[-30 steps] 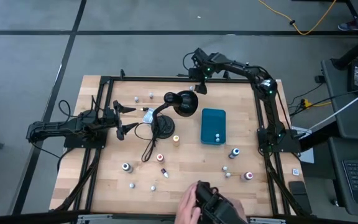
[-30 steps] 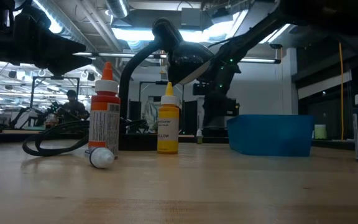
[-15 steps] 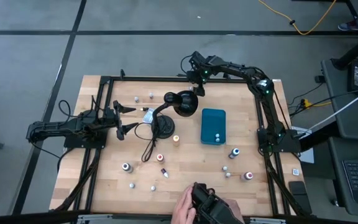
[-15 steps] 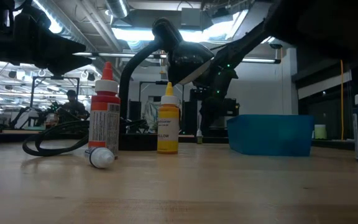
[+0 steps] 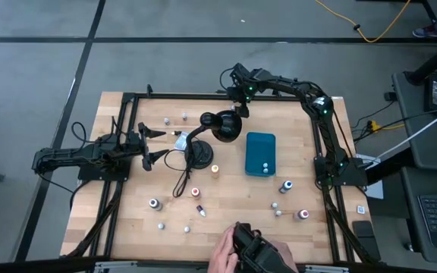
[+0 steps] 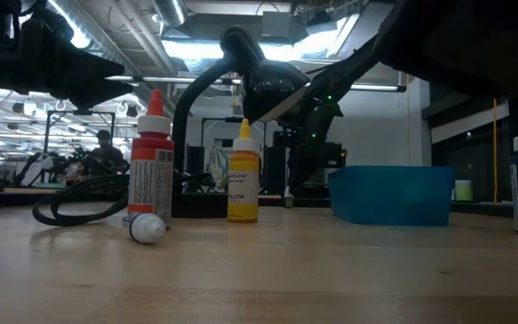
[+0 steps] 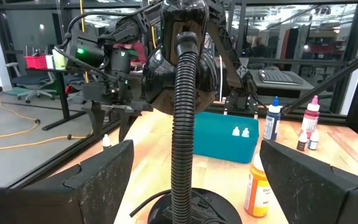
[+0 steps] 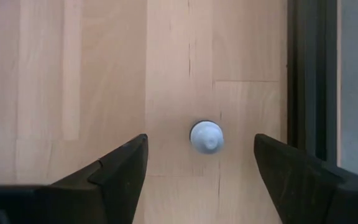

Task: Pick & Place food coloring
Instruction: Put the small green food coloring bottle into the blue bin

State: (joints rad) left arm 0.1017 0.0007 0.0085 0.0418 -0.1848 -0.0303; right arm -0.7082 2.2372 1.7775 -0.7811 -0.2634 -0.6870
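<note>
Several tiny food coloring bottles are spread over the table [image 5: 226, 208]. In the low view a red one [image 6: 153, 157] and a yellow one [image 6: 243, 175] stand upright, and a white one [image 6: 147, 228] lies on its side. My right gripper [image 5: 240, 104] is open at the far edge, pointing down over a small white-capped bottle [image 8: 206, 137] that stands on the wood; its fingers are on either side of the bottle without touching it. That bottle [image 7: 106, 141] also shows in the left wrist view. My left gripper [image 5: 154, 144] waits open at the table's left, facing the black lamp [image 7: 182, 93].
A teal box [image 5: 261, 154] right of the lamp [image 5: 211, 133] holds two white bottles [image 5: 264, 167]. The lamp's cord [image 5: 179, 178] loops across the middle. A black frame rail [image 8: 303, 81] runs along the far edge beside the bottle. A person's hand [image 5: 226, 254] holds a dark object at the near edge.
My right gripper has come down a little at the far edge and then held still. The person's hand at the near edge has moved slightly.
</note>
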